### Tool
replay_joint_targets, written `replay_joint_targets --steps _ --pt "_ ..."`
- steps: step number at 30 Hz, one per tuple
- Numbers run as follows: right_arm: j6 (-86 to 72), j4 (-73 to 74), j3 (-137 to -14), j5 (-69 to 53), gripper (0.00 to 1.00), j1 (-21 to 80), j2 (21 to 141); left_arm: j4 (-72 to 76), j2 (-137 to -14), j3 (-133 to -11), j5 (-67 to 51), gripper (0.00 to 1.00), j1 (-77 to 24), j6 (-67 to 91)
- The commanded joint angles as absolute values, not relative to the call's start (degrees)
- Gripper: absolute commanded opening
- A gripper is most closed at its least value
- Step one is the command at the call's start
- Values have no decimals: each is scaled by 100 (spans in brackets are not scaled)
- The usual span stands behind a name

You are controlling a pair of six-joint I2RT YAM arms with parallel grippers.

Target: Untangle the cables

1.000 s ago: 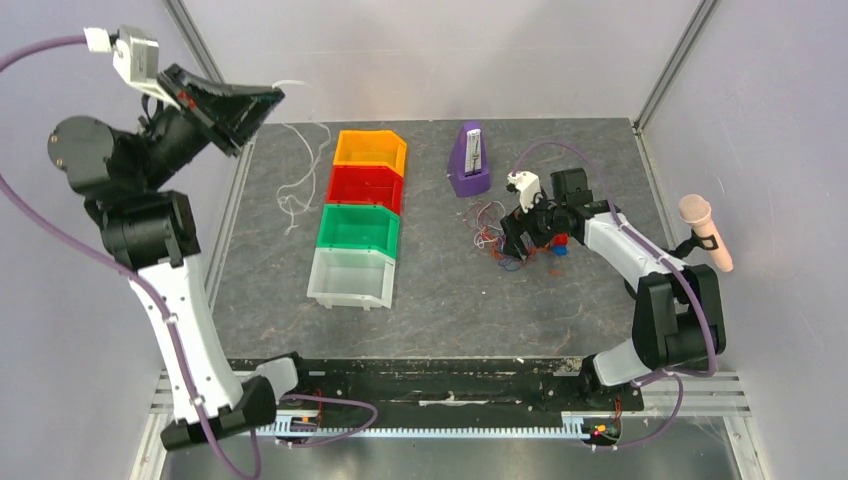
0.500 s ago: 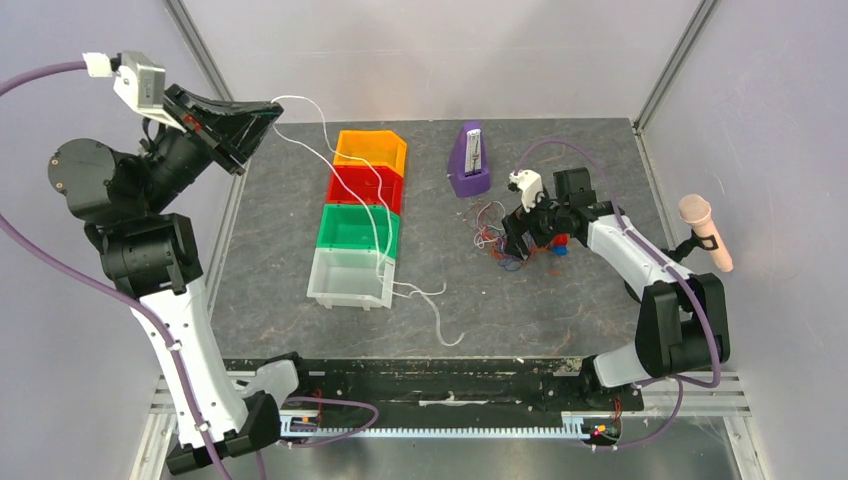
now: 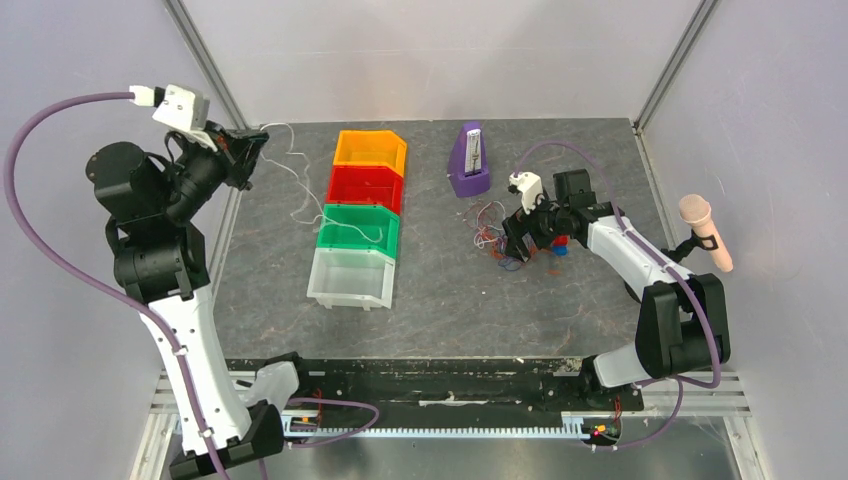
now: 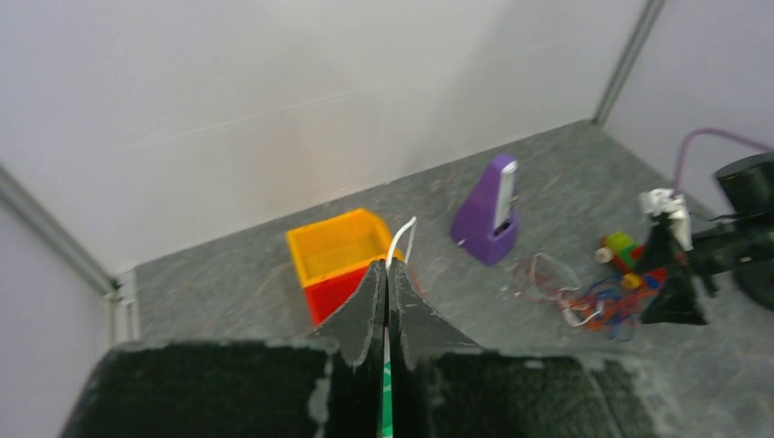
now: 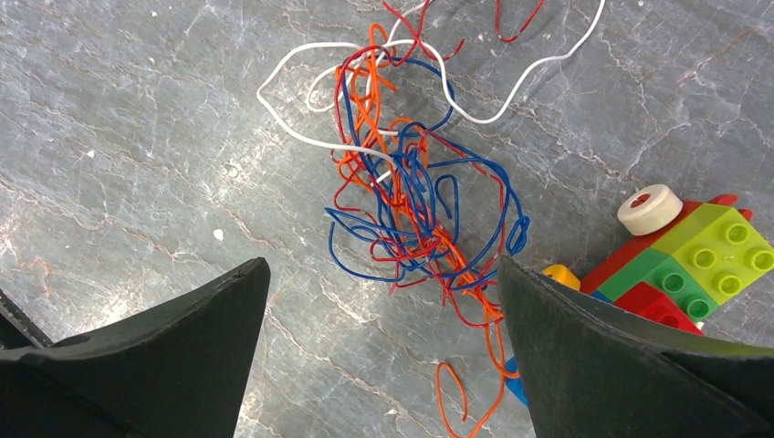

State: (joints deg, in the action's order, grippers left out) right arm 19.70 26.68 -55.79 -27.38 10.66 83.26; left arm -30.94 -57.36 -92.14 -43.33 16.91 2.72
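Four bins stand in a column on the left half of the surface: orange farthest away, then red, green and white nearest the arms. A purple metronome stands upright to the right of the orange bin. A microphone sits at the right edge. A toy of red, green and yellow bricks with a pale wheel lies just beside the tangle, close enough that loose strands run up to it.

The tangle lies on the surface right of centre, in front of the metronome. It is a loose knot of thin blue, orange and red wires, with white loops spreading from its far side. The right hand hangs low over it, fingers spread wide to either side, holding nothing.

The left hand is raised over the far left corner, pressed shut on one white wire that is well apart from the tangle. A short loop pokes out beyond the fingertips. The rest trails down past the red bin and ends over the green bin; whether it rests inside cannot be told.
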Motion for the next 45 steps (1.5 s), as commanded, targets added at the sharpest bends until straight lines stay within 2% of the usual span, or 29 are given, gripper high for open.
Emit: replay_joint_targets --steps 1,5,16,23,29,38,42,45 --pt "2030 2646 -5489 -2778 98 1080 8130 -3857 -5480 -9189 -3694 2 1698 -1162" --pt "2056 2650 -5467 -2769 98 1079 8121 -3977 -5233 -9217 -3973 2 1696 -1308" --pt "2064 2676 -5458 -2751 98 1081 8079 -3320 -5198 -9980 -4566 2 1696 135" --pt "2048 2676 -5458 -2792 98 1081 8119 -3181 -5181 -10209 -4470 2 1696 392" --pt "2022 2672 -5499 -2830 98 1081 8158 -3553 -5293 -10113 -4247 2 1696 54" --pt "2087 2707 -5439 -2804 98 1081 8152 -3728 -5037 -9133 -3905 2 1692 -600" --pt "2083 2707 -5466 -2795 98 1076 8185 -3658 -5148 -9398 -3781 2 1696 -521" --pt "2072 2707 -5493 -2805 98 1081 8225 -3470 -5233 -9736 -4187 2 1695 -281"
